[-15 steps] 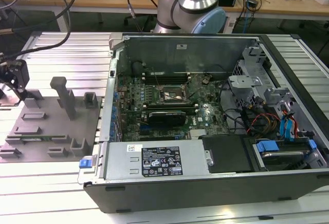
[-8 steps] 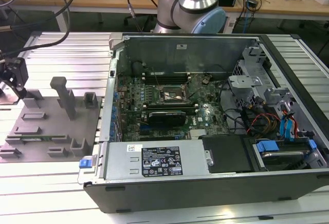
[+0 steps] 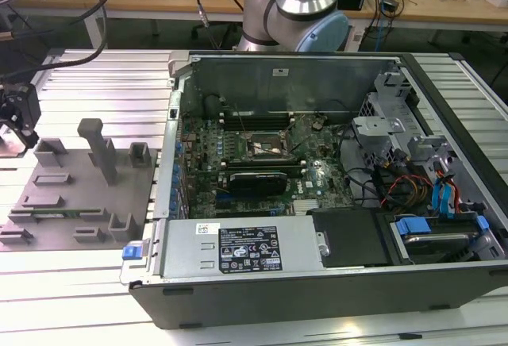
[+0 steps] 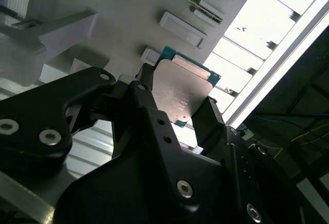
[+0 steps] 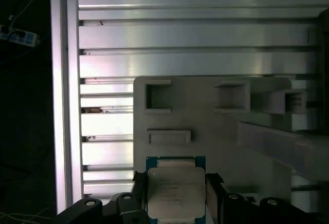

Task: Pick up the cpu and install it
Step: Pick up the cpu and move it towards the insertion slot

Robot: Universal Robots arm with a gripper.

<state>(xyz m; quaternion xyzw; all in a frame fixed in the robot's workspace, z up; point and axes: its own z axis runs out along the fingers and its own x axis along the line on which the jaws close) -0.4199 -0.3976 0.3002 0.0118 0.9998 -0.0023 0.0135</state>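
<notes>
In my exterior view, the arm (image 3: 295, 1) rises at the far side of the slatted aluminium table (image 3: 95, 298), behind the open computer case (image 3: 317, 290). Its black gripper (image 3: 17, 114) hangs at the exterior view's left edge, low over the table. It is by the far left corner of the grey fixture plate (image 3: 87, 195) and well apart from the case.

In both wrist views the gripper looks down onto that fixture plate. The cpu (image 4: 182, 93) sits between the two black fingers (image 4: 209, 118), its silvery top facing the cameras and a thin green rim showing along its edges. The fingers are drawn in against two opposite edges of the chip and appear clamped on it. I cannot tell whether the chip rests on the plate or is slightly raised above it. In the first wrist view, a shallow rectangular recess (image 5: 168, 136) and a square pocket (image 5: 158, 96) in the plate lie near the chip.

Inside the case, the motherboard (image 3: 238, 163) lies flat, with its socket (image 3: 266, 146) near the middle.
</notes>
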